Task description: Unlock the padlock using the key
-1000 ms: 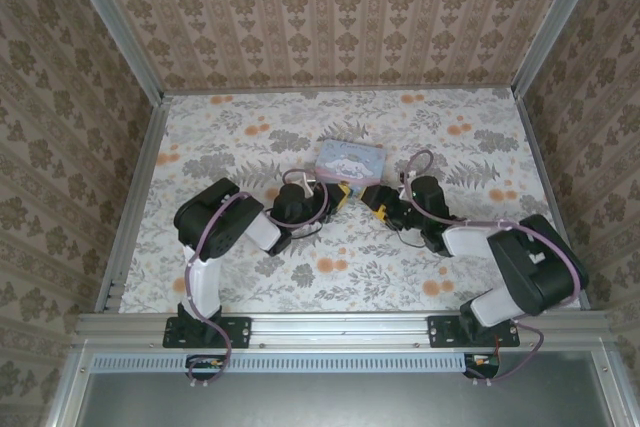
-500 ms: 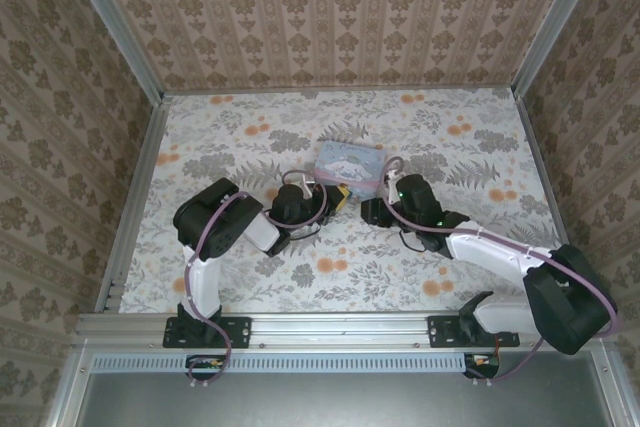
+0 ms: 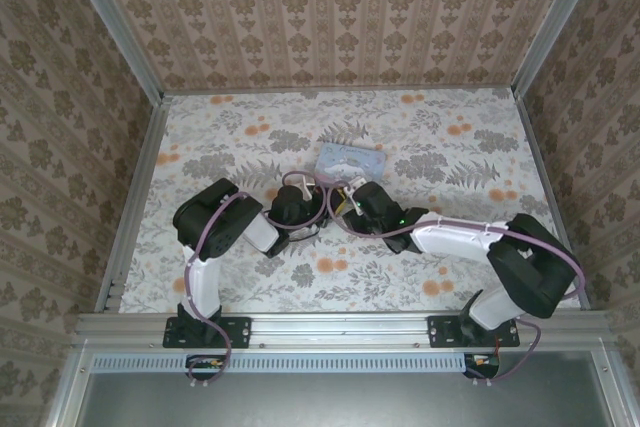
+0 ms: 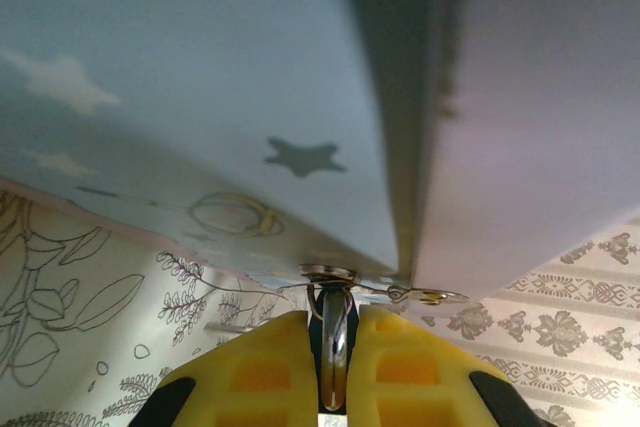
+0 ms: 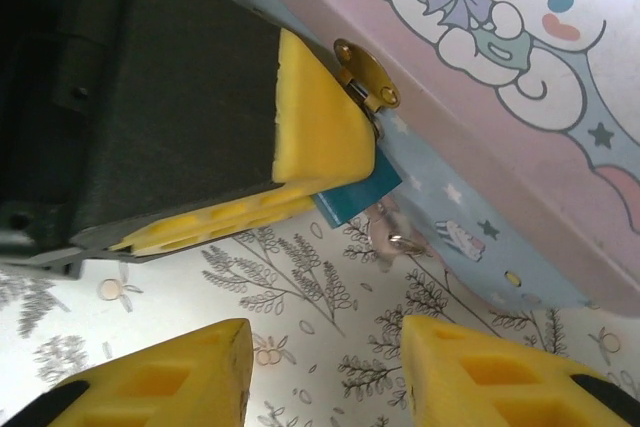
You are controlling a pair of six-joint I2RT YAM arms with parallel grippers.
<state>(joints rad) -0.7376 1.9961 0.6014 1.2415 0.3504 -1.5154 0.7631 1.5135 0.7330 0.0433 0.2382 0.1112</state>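
Observation:
My left gripper (image 4: 335, 372) is shut on the padlock (image 4: 336, 342). Its silver shackle hangs from the hasp (image 4: 330, 272) of a light blue box (image 4: 200, 97). In the right wrist view the padlock's teal corner (image 5: 358, 197) sticks out under the left finger (image 5: 315, 142). A blurred silvery key (image 5: 393, 238) on a ring hangs just below that corner, against the box's side. My right gripper (image 5: 325, 377) is open below the key, with only table between its yellow fingers. Seen from above, both grippers meet at the box's front (image 3: 340, 202).
The box (image 3: 348, 159) has a pink lid with a cartoon figure (image 5: 500, 17) and stands mid-table. The floral table top (image 3: 250, 137) runs out on three sides to papered walls. The left arm's black body (image 5: 120, 97) crowds the space left of the padlock.
My right arm has swung left across the table to the padlock, and its fingers have drawn closer together. The left gripper has kept its hold and place.

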